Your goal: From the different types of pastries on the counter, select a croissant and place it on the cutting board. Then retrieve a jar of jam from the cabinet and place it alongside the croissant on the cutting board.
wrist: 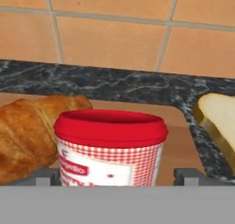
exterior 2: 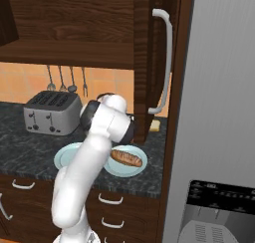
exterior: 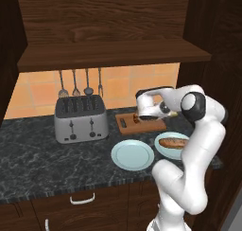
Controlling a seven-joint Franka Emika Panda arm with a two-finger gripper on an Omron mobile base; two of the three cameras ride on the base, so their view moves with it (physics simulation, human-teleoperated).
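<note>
The jar of jam is seen close up in the hand view, upright, red lid on top, checked band below. It stands between the two finger tips of the gripper, one tip at each side of its base. Whether the pads press the glass or stand just off it cannot be told; a small gap seems visible at the right tip, so a loosened hold is judged possible, not certain.

The croissant lies just beside the jar, on its left in this view, apparently touching or nearly so. Both rest on the cutting board, whose light wood is visible behind and to the right of the jar. The jar is placed alongside the pastry as the task asks.

The pale bread slice sits off the board on the dark counter, near the board's corner.

From the left base view the hand is held low over the cutting board, by the tiled wall. The baguette-like loaf is left on one blue plate; the second plate is beside it and the toaster is at the back.

Judgement: the placement is essentially made; release and a clean upward retreat are what remain, with care not to nudge the croissant.
</note>
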